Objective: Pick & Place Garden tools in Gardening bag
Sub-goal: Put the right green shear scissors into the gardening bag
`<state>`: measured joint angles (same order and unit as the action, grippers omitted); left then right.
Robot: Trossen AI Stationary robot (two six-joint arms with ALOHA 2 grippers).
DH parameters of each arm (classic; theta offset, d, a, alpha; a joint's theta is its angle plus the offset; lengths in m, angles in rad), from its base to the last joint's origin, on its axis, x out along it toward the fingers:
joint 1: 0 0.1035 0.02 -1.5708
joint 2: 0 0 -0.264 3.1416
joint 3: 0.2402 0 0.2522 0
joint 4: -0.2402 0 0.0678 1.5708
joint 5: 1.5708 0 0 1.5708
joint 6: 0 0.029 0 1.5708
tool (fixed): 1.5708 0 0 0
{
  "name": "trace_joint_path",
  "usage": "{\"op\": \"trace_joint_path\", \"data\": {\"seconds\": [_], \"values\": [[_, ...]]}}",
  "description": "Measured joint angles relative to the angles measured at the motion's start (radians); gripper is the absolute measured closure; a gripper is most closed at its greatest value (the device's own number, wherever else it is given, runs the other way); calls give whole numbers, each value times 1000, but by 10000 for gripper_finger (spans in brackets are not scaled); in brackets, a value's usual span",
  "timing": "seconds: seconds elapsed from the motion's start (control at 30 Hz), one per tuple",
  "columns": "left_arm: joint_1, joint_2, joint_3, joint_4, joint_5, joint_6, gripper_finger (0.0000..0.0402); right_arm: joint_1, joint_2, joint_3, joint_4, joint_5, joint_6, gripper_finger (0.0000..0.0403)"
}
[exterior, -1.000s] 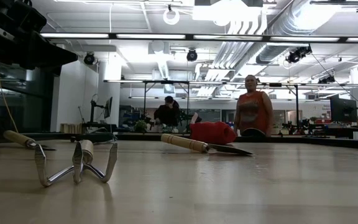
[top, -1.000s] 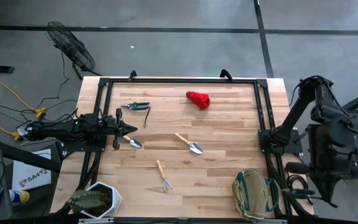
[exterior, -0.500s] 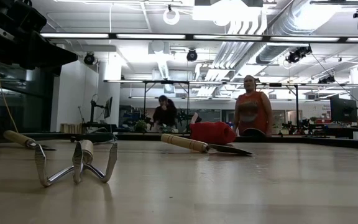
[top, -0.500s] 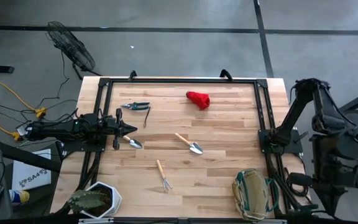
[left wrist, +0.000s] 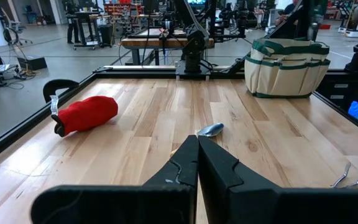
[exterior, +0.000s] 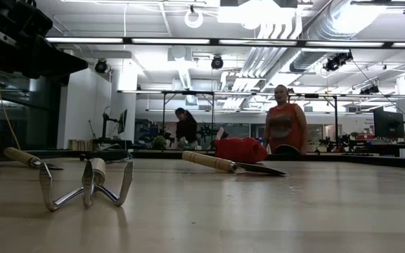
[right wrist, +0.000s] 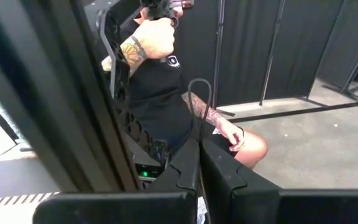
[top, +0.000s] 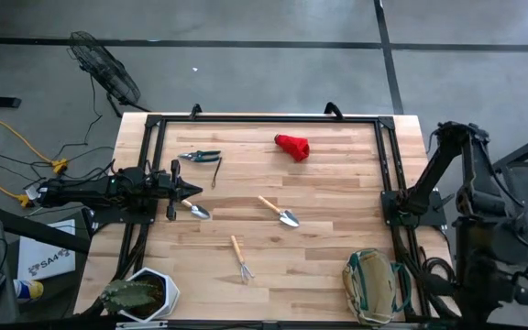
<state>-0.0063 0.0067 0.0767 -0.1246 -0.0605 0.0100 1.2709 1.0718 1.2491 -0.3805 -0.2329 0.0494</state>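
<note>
Tools lie flat on the wooden table (top: 337,183): green-handled shears (top: 200,157), one trowel (top: 195,211), a second trowel (top: 280,212), a pronged rake (top: 240,258) and a red lump (top: 292,146). The khaki gardening bag (top: 374,284) stands upright at the near right corner. My left gripper (top: 196,191) is shut and level at the left edge, just beyond the first trowel's blade (left wrist: 210,129), touching nothing. My right gripper (right wrist: 199,144) is shut, raised off the table's right side, facing away from the table toward a seated person.
A plant in a white hexagonal pot (top: 145,293) stands at the near left corner. A black frame (top: 264,119) rims the table. People (exterior: 284,119) show in the room beyond. Open wood lies between the tools and the bag.
My right arm has swung toward the table's near edge, outside the right rim, and dipped slightly, its fingers staying shut. The left arm and all the tools have kept still.
</note>
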Motion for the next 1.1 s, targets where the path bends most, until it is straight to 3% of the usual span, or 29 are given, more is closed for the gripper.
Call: {"op": "trace_joint_path", "data": {"seconds": [1.1], "values": [[0,0,0,0,0,0,400,-44,99,0,126,-5,-99,399]]}}
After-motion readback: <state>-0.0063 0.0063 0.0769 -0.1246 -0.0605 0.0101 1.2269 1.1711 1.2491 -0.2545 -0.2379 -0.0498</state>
